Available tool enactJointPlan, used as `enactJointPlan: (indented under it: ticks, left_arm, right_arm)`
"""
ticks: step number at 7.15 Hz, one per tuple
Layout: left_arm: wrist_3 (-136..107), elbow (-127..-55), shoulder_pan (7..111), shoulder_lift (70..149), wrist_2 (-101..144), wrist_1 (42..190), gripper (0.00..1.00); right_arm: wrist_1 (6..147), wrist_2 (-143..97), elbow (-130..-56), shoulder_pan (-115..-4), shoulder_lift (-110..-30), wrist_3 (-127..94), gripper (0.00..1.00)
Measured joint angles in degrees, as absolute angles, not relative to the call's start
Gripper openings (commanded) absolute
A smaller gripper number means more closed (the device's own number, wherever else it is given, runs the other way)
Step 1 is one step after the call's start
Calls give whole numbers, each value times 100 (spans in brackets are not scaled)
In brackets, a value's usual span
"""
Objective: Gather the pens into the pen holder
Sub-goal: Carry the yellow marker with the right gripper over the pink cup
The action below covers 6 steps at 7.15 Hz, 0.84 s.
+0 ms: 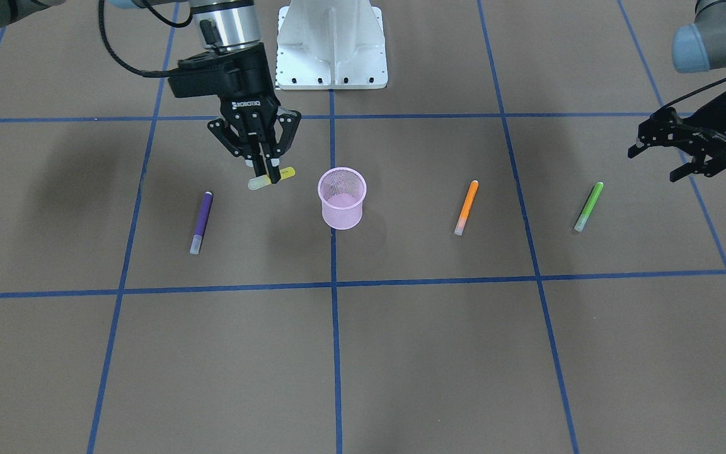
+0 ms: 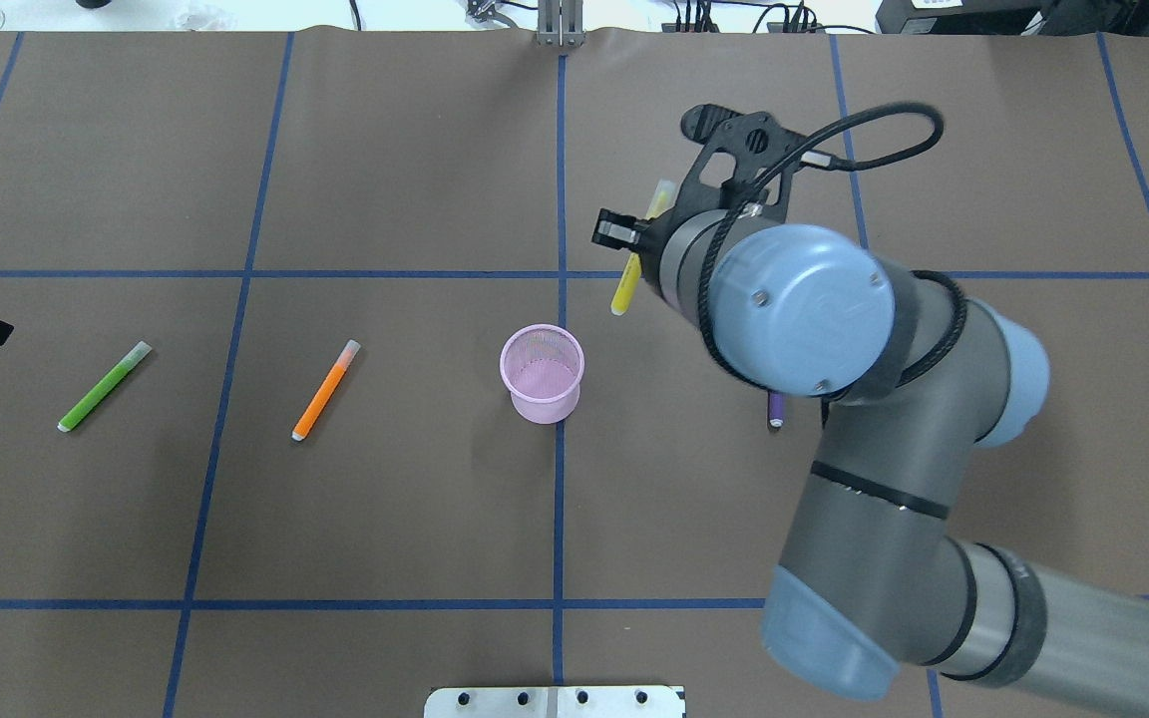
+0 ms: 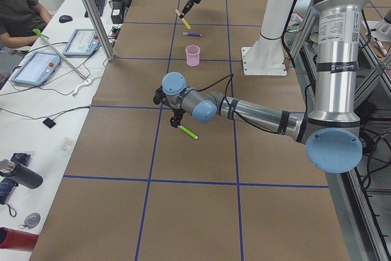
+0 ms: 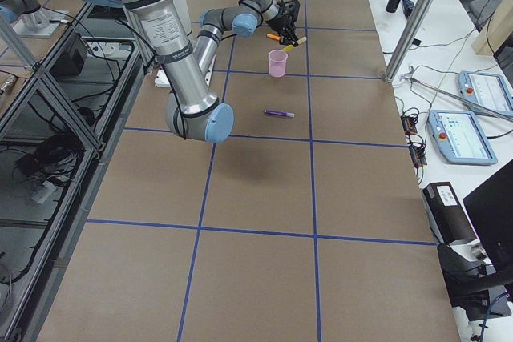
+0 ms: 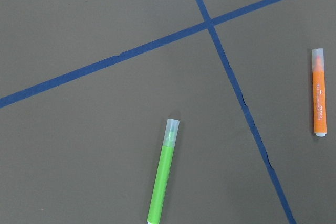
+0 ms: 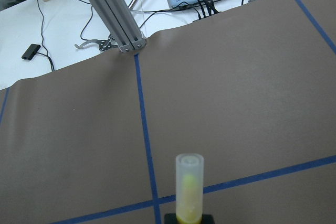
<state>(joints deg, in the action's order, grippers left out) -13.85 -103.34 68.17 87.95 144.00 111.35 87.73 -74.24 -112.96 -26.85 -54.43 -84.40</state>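
Observation:
The pink mesh pen holder (image 1: 342, 198) stands upright at the table's middle, with no pens inside. My right gripper (image 1: 266, 175) is shut on the yellow pen (image 1: 284, 172), holding it slightly tilted above the table beside the holder; its pale cap (image 6: 189, 182) points away from the wrist. The purple pen (image 1: 201, 221) lies flat beyond that gripper. On the holder's other side lie the orange pen (image 1: 467, 206) and the green pen (image 1: 589, 206). My left gripper (image 1: 653, 165) hovers open and empty near the green pen (image 5: 163, 177).
The white robot base (image 1: 331, 44) stands behind the holder. Blue tape lines (image 1: 334, 284) grid the brown table. In the left side view a person (image 3: 18, 13) sits at a side desk with control pendants (image 3: 36, 68).

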Motion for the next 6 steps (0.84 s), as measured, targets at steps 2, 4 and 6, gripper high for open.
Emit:
enactJointPlan:
  ticks: [2,4,6]
  left_arm:
    - [-1381,-10348,6812,8798,14397,11159,100]
    - [-1380,-10353,6812,8798,14397,11162,100]
    - [-1380,-10352,6812,8798,14397,11162,100]
  right_arm:
    - [8296,-6973,-10746,-2348,-5252,-8393,0]
    - [8060,-6923,-10407,-2256,-5107,-8290,0]
    - [7948,-6932,-10247,-2150,-5079,-8227,0]
